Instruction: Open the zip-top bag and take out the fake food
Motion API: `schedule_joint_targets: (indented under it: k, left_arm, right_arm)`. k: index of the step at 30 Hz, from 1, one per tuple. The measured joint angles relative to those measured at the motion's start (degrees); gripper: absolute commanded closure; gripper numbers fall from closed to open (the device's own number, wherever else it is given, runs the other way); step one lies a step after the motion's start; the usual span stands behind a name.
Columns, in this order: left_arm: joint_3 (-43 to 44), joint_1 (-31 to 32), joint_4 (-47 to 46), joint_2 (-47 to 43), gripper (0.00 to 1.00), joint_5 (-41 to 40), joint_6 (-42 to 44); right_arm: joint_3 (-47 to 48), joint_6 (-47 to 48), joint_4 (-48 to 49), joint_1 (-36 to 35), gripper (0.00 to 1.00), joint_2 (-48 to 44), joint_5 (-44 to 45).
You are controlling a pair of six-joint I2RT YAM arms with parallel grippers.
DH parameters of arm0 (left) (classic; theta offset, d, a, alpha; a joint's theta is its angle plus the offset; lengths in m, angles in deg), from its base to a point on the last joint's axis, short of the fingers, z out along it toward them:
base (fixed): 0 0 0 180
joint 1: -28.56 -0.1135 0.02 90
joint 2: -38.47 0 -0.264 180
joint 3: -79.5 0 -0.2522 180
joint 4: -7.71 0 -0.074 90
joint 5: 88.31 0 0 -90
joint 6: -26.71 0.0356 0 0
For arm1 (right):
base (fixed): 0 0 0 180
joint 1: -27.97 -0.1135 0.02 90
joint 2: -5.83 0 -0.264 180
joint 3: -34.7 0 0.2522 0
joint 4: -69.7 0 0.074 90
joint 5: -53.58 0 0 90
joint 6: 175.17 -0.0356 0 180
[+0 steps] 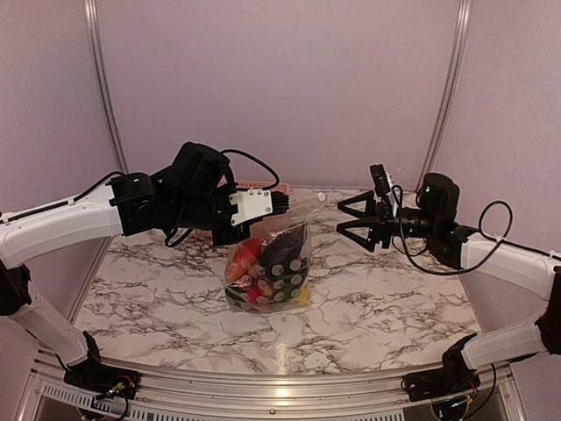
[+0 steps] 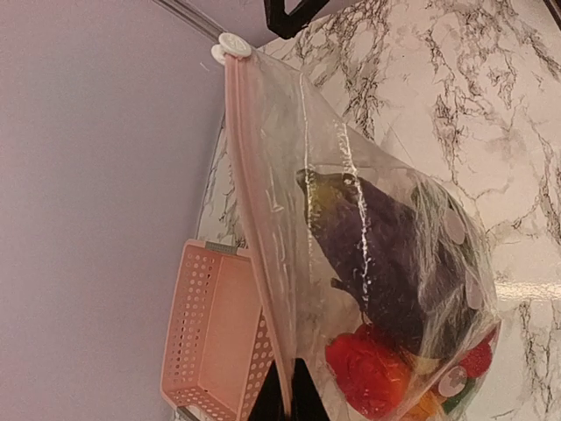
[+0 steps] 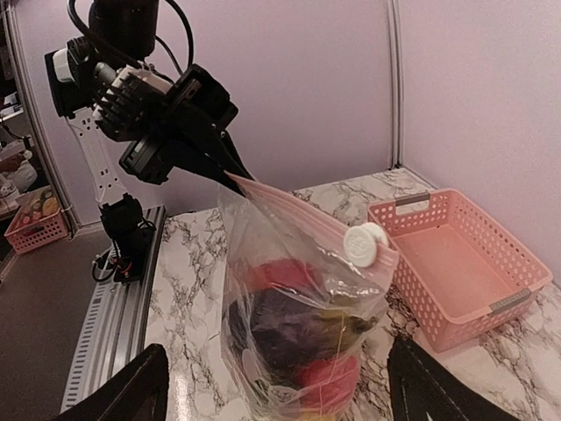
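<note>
Top view: The left hand (image 1: 280,203) is pinched shut on one end of the zip strip (image 1: 298,203). The zip-top bag (image 1: 273,263) hangs from it, and its bottom seems to rest on the counter (image 1: 394,298). The right hand (image 1: 351,219) is spread wide and empty, near the strip's far end but apart from it. There is open counter in front.

Left wrist: Thin, crinkly film, slack and likely slippery. The fake food (image 2: 377,263), an eggplant and red pieces, sags low, so we judge the load light but shifty. The strip looks like the only stiff line. The white slider (image 2: 233,44) sits at its far end, and that is where we would take hold.

Right wrist: The slider faces us between the spread fingers (image 3: 123,390). The pink basket (image 3: 456,263) stands close beside the bag, which limits room on that side.
</note>
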Motion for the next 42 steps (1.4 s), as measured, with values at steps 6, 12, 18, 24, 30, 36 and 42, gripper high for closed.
schedule_joint_targets:
  k: [6, 12, 18, 24, 30, 36, 42]
  left_arm:
    - [-6.1, 0.0, -8.0, -4.7, 1.00, -0.6, 2.2]
    - [-9.1, 0.0, -10.9, -8.5, 1.00, -0.5, 3.1]
    - [-10.5, 0.0, -12.5, -8.9, 1.00, -0.5, 3.3]
    - [-11.6, 0.0, -14.6, -9.0, 1.00, -0.5, 3.3]
    - [-12.3, -0.1, -15.3, -9.6, 1.00, -0.5, 3.2]
    - [-12.8, -0.1, -16.1, -9.7, 1.00, -0.9, 3.0]
    - [-13.5, -0.5, -17.2, -9.7, 1.00, -1.5, 2.5]
  right_arm:
    - [-0.5, 3.2, 0.5, -3.3, 0.16, 0.2, 0.0]
    - [1.8, 4.0, 1.0, -4.6, 0.16, 3.7, 1.0]
    - [5.1, 4.0, 2.7, -7.2, 0.25, 6.3, 1.3]
    - [6.8, 4.1, 4.0, -8.1, 0.49, 7.8, 1.5]
    - [6.8, 4.2, 4.6, -8.2, 0.56, 9.5, 2.0]
    - [6.8, 4.0, 5.1, -8.2, 0.84, 9.9, 2.3]
    - [6.8, 4.0, 5.0, -8.2, 1.00, 10.0, 3.0]
